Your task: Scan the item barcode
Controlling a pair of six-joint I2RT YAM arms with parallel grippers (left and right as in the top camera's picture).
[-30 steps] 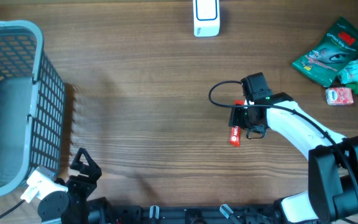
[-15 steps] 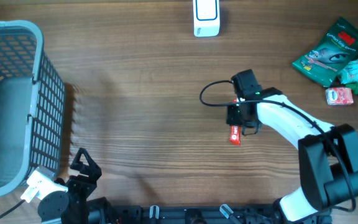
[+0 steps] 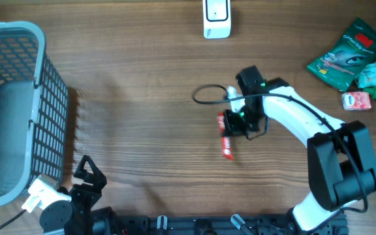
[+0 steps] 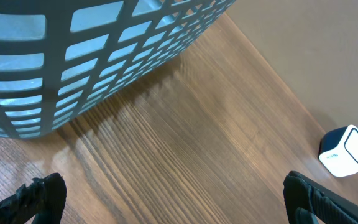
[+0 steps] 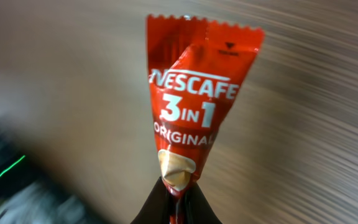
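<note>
The right gripper (image 3: 232, 124) is clamped on the middle of a red Nescafé sachet (image 3: 226, 138), which is over the table (image 3: 142, 98) just right of centre. The wrist view shows the sachet's printed front, with no barcode visible. The left gripper (image 3: 87, 171) is spread wide and empty at the near left, beside the basket (image 3: 54, 85). The scanner (image 3: 216, 18) stands at the far edge.

A mock shop checkout: scanner (image 3: 216, 18), basket (image 3: 56, 108), packaged snacks (image 3: 348, 53).
</note>
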